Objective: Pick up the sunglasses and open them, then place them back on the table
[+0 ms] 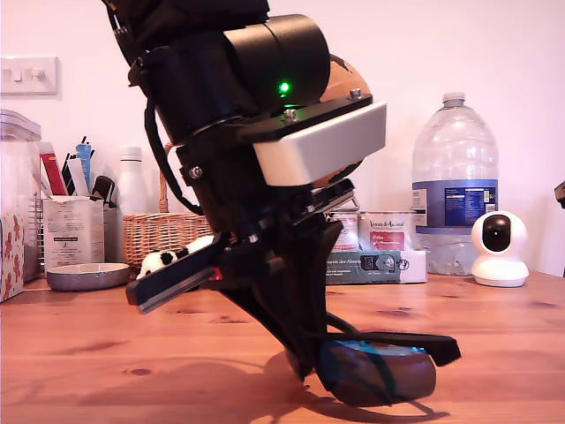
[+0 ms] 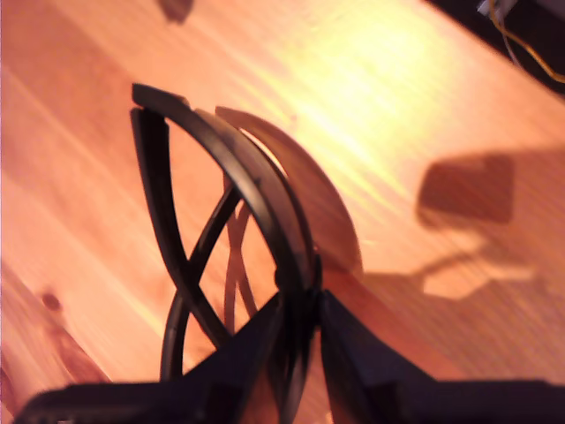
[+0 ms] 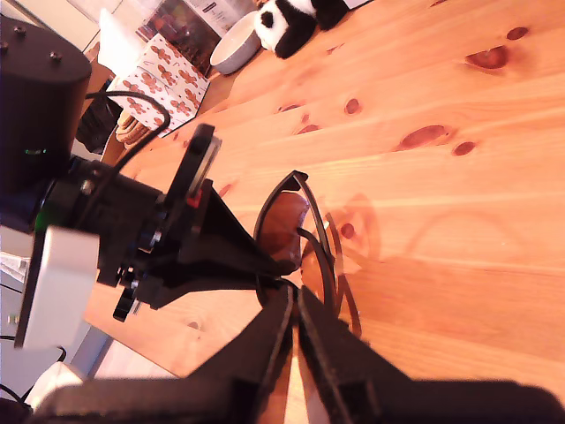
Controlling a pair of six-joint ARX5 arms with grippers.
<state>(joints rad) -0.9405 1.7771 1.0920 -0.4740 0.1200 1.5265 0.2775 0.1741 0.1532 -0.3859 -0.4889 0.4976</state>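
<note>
My first pincer is clamped on the sunglasses frame rim, arms folded and crossed w/ lens just off the table. My second pincer is nearly closed at the frame's far side; can't tell if it grips. Best: hold frame steady, swing one arm out slowly. Bare wood all round; panda, bowl well beyond.

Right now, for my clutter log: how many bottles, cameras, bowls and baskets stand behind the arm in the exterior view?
Bottles: 2, clear jug and white bottle
Cameras: 1
Bowls: 1
Baskets: 1
Total: 5
</note>
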